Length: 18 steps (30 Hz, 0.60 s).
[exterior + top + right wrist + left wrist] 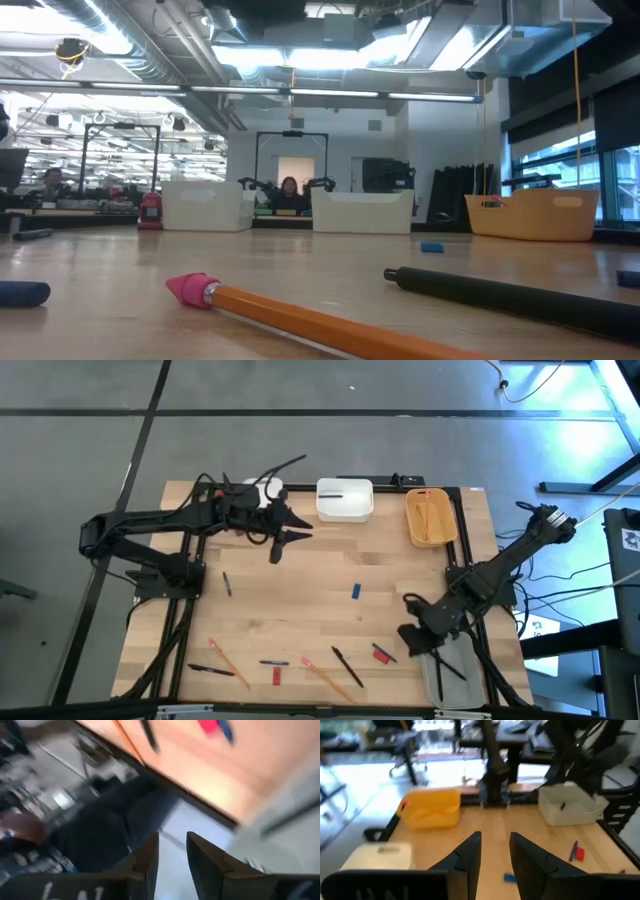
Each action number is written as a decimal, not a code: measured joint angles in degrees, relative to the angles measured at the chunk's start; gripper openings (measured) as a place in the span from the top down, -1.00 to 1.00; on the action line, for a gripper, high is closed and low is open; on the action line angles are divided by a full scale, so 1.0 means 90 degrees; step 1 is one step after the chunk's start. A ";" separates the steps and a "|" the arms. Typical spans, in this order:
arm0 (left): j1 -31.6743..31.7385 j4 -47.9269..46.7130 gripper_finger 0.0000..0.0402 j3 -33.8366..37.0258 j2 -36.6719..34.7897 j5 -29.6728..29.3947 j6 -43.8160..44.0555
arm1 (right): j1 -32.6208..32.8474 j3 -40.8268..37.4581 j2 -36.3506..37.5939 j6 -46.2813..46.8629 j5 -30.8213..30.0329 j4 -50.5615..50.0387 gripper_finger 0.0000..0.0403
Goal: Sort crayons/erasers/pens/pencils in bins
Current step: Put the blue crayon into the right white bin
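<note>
Closest to the low camera, a thin orange wooden pencil with a pink end (300,315) lies on the near strip of the pale wooden table (300,615), a slim black pen (510,293) just behind it. Near edge strip holds two orange pencils and about four black pens mixed with small red bits (381,654) I can't identify; one more pen (227,583) lies left of centre and a small blue piece (355,591) sits alone mid-table, so the centre is mostly free. Four bins: narrow white tub (266,491), wider white tub (345,499) with a dark stick inside, and yellow-orange tub (431,517) with orange sticks along the far edge; translucent grey tub (455,672) at the near right corner, two pens inside. Left gripper (292,526) hovers beside the narrow white tub, fingers slightly parted, empty. Right gripper (412,635) hangs at the grey tub, fingers parted, holding nothing.
</note>
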<state>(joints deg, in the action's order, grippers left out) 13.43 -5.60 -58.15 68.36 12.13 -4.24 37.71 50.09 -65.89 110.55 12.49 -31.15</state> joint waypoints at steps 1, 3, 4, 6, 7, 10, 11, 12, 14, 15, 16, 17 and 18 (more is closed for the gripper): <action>0.0015 -0.0154 0.53 0.0000 -0.0058 -0.0094 0.0071 | 0.0000 0.0149 0.0000 -0.0108 -0.0318 -0.0203 0.50; 0.0026 -0.0559 0.53 0.0000 -0.0187 -0.0293 0.0253 | 0.0000 0.0451 0.0000 -0.0394 -0.0940 -0.0641 0.50; 0.0025 -0.0753 0.53 0.0000 -0.0244 -0.0419 0.0346 | 0.0000 0.0591 0.0000 -0.0538 -0.1256 -0.0821 0.50; 0.0018 -0.1100 0.53 0.0000 -0.0350 -0.0586 0.0595 | -0.0020 0.0856 0.0000 -0.0875 -0.1935 -0.1239 0.50; 0.0018 -0.1306 0.53 0.0000 -0.0410 -0.0620 0.0773 | -0.0039 0.0979 0.0000 -0.1064 -0.2248 -0.1404 0.50; 0.0020 -0.1708 0.53 0.0000 -0.0584 -0.0630 0.1372 | -0.0147 0.1318 0.0000 -0.1563 -0.3142 -0.1707 0.50; 0.0020 -0.1881 0.53 0.0000 -0.0648 -0.0632 0.1551 | -0.0197 0.1407 0.0000 -0.1774 -0.3389 -0.1746 0.50; 0.0020 -0.2030 0.53 0.0000 -0.0711 -0.0632 0.1708 | -0.0258 0.1491 0.0000 -0.2036 -0.3592 -0.1754 0.50; 0.0018 -0.2304 0.53 0.0000 -0.0801 -0.0682 0.2060 | -0.0383 0.1685 0.0000 -0.2669 -0.3969 -0.1747 0.50; 0.0018 -0.2493 0.53 0.0000 -0.0846 -0.0766 0.2275 | -0.0448 0.1775 0.0000 -0.2997 -0.4157 -0.1740 0.50; 0.0020 -0.2691 0.53 0.0000 -0.0890 -0.0875 0.2495 | -0.0516 0.1861 0.0000 -0.3326 -0.4345 -0.1738 0.50; 0.0020 -0.2836 0.53 0.0000 -0.0930 -0.0987 0.2721 | -0.0588 0.1950 0.0000 -0.3651 -0.4512 -0.1739 0.50; 0.0020 -0.2998 0.53 0.0000 -0.0968 -0.1098 0.2964 | -0.0662 0.2040 0.0000 -0.4017 -0.4672 -0.1739 0.50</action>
<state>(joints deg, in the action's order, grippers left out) 13.61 -32.58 -58.15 59.65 2.25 22.43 31.76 68.44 -65.89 74.40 -29.56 -46.80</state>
